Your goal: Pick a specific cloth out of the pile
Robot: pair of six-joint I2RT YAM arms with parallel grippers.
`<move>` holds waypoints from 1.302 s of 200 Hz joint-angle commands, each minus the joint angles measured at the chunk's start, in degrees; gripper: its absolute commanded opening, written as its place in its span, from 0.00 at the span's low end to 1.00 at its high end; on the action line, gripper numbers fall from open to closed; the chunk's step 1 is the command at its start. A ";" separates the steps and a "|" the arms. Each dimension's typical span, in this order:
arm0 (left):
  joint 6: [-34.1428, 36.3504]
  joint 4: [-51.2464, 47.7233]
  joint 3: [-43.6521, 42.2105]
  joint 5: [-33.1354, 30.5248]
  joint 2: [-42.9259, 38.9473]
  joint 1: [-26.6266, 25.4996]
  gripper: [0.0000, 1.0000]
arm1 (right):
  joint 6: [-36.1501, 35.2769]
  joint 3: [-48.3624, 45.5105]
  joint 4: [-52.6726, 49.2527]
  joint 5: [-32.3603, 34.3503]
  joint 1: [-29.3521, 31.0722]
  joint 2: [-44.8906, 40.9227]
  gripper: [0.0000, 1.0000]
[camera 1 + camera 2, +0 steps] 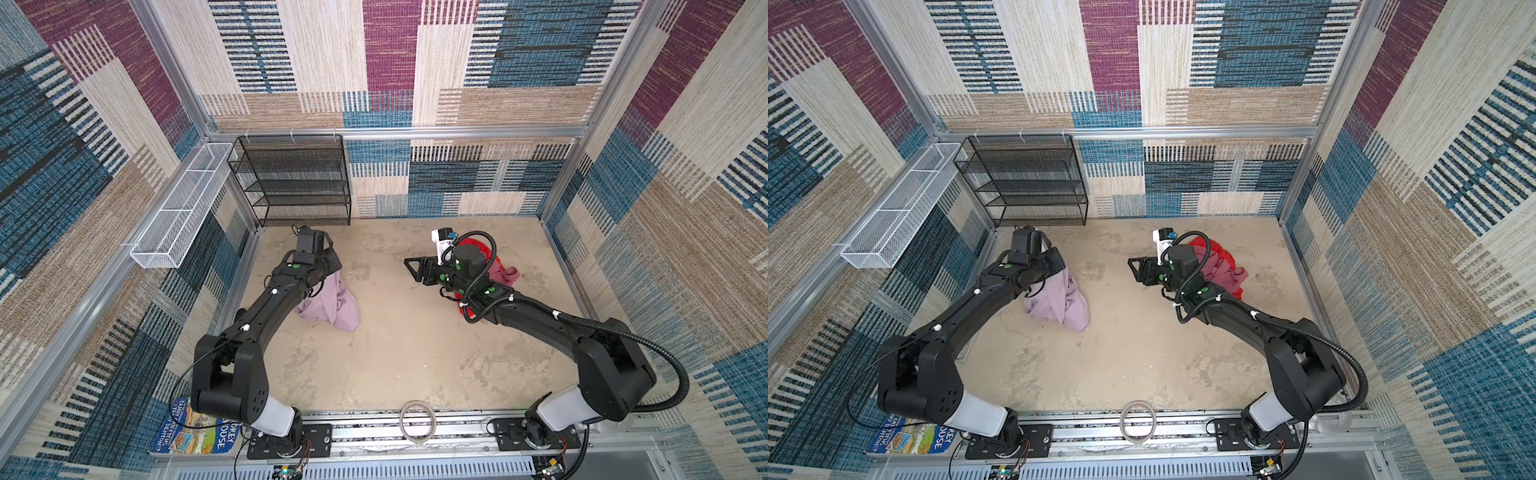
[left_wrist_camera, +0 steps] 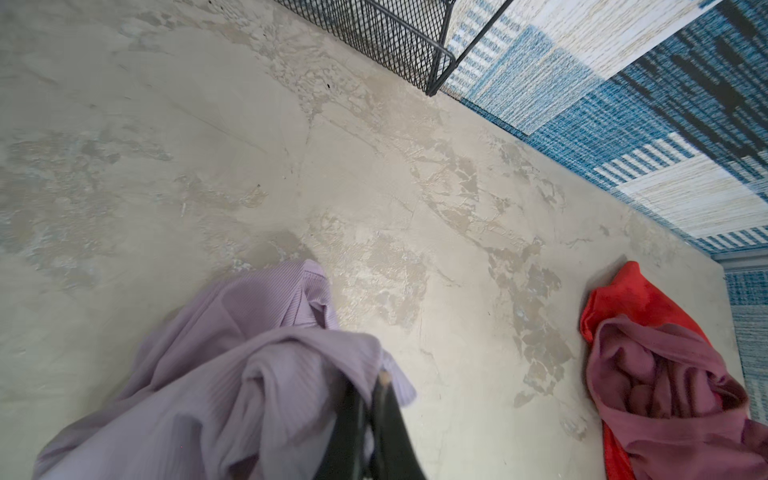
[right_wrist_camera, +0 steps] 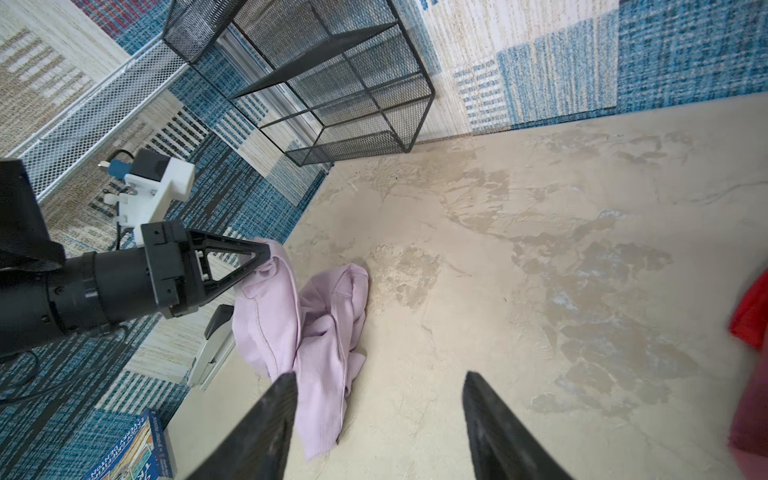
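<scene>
Holding the cloth (image 1: 332, 307) pinched in the left claw (image 3: 264, 254), just in front of the black mesh rack (image 1: 295, 178) — long axis trailing down onto the table (image 1: 415, 353); right claw (image 3: 378, 384) spread, empty (over by the pile (image 1: 505, 272), farther from the rack).

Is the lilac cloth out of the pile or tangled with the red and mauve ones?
Out. The left gripper pinches the lilac cloth, bunched, partly resting on the table; bare table separates it from the red-and-mauve pile.

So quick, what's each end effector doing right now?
Left end effector: closed on the pale lilac cloth.
Right end effector: open, holding nothing.
</scene>
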 commanded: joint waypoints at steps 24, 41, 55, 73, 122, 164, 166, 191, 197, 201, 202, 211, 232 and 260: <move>-0.10 6.04 3.32 3.32 8.56 0.08 0.00 | 0.27 -0.09 1.68 0.50 -0.28 1.22 0.66; -0.97 6.95 3.66 3.96 11.59 0.17 0.00 | 0.10 0.07 0.95 0.66 -0.36 1.53 0.66; -1.63 7.80 3.67 4.54 13.61 0.17 0.00 | 0.02 0.00 0.71 0.84 -0.37 1.43 0.66; -2.13 8.33 3.95 5.02 15.69 0.34 0.00 | 0.22 -0.85 0.66 1.73 -0.44 0.51 0.66; -3.06 6.64 4.85 6.17 16.47 1.13 0.31 | 0.86 -1.90 1.21 2.01 -0.39 0.32 0.66; -2.92 7.56 1.04 6.27 9.73 1.14 0.47 | 1.81 -1.56 0.95 1.09 -0.43 -0.09 0.66; -2.86 7.55 0.84 6.44 9.34 1.14 0.47 | 1.84 -1.62 0.89 1.09 -0.45 -0.19 0.66; -2.52 7.35 -2.01 8.82 4.51 0.83 0.48 | 1.86 -2.14 0.19 2.01 -0.45 -1.83 0.66; -2.45 7.30 -3.05 9.13 3.24 0.64 0.48 | 1.85 -2.43 0.13 2.33 -0.45 -2.39 0.66; -2.33 7.24 -3.68 9.16 2.41 0.49 0.48 | 1.85 -2.65 0.11 2.64 -0.46 -2.66 0.66; -2.24 7.18 -3.81 9.16 2.15 0.46 0.48 | 1.85 -2.73 0.11 2.74 -0.46 -2.77 0.66; -2.08 6.70 -5.28 9.00 0.35 -0.02 0.48 | 1.86 -3.27 0.11 3.39 -0.41 -3.48 0.66; -1.79 5.96 -9.10 8.48 -4.11 -1.85 0.49 | 2.00 -4.40 0.62 4.25 -0.43 -4.51 0.66; -0.42 3.61 -12.32 6.16 -7.88 -6.76 0.53 | 1.25 -3.23 -1.03 4.00 -0.43 -4.13 0.66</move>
